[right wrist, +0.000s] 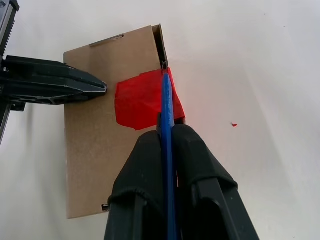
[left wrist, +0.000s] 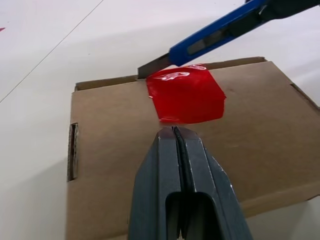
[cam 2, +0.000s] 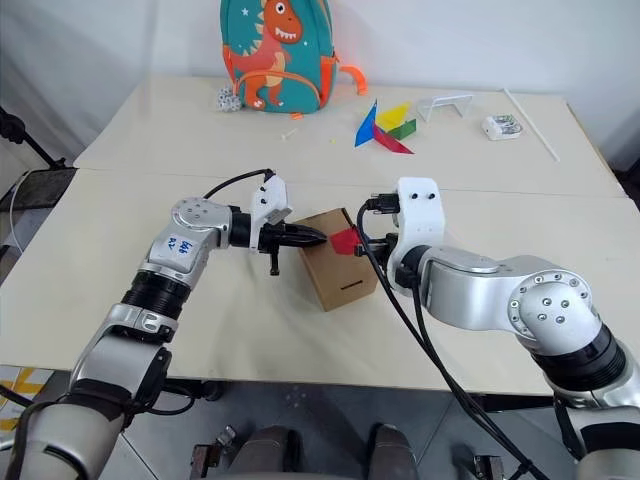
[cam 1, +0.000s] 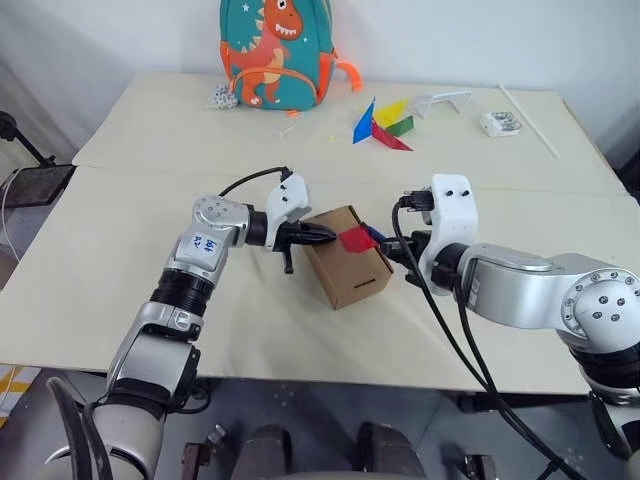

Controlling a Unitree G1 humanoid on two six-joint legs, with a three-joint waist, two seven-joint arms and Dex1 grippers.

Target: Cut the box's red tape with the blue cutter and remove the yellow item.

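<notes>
The brown cardboard box [cam 1: 352, 278] lies closed on the table between my arms. The red tape [left wrist: 186, 95] is stuck across its top and folds over one edge. My left gripper [cam 1: 328, 236] is shut and empty, its tip resting on the box top just beside the tape. My right gripper [right wrist: 167, 131] is shut on the blue cutter [right wrist: 166, 102]. The cutter's metal blade [left wrist: 154, 66] touches the box edge where the tape begins. The yellow item is at the table's far side.
A dinosaur backpack [cam 1: 277, 50] stands at the table's far edge. Coloured paper triangles [cam 1: 382, 125], a white wire frame [cam 1: 441, 101], a small white gadget [cam 1: 499, 123] and a thin white stick [cam 1: 530, 120] lie at the far right.
</notes>
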